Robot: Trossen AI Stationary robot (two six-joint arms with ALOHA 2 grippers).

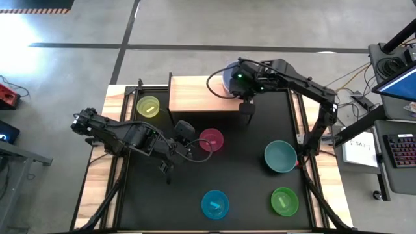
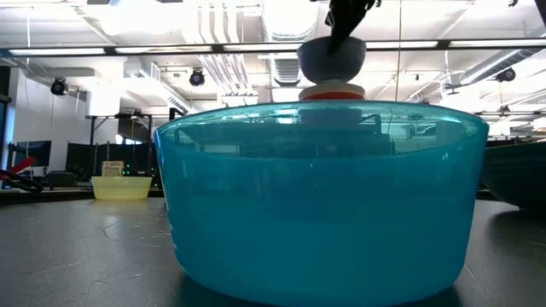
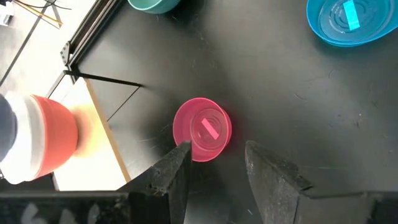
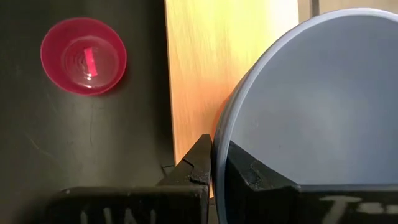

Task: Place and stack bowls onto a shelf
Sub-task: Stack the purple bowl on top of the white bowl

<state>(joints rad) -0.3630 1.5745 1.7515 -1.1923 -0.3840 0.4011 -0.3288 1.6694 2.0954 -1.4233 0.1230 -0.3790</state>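
Note:
My right gripper (image 1: 242, 81) is over the right end of the pale wooden shelf (image 1: 195, 94), shut on a lavender-blue bowl (image 1: 229, 77). In the low view this bowl (image 2: 333, 53) sits atop a white bowl (image 2: 331, 83) nested in a red bowl (image 2: 331, 94). My left gripper (image 3: 217, 149) is open just short of the magenta bowl (image 3: 202, 129), which stands upright on the black tabletop (image 1: 247, 188); I cannot tell whether a fingertip touches it. The red and white stack (image 3: 37, 143) on the shelf also shows in the left wrist view. My right gripper pinches the lavender-blue bowl by its rim (image 4: 219, 134), one finger inside the bowl and one outside, coming from above. The bowl stays upright on top of the white bowl; whether it rests fully in it I cannot tell.
On the tabletop stand a yellow-green bowl (image 1: 148, 106) left of the shelf, a teal bowl (image 1: 281, 156) at the right, a green bowl (image 1: 284, 201) and a bright blue bowl (image 1: 215, 205) near the front edge. The shelf's left and middle parts are bare wood.

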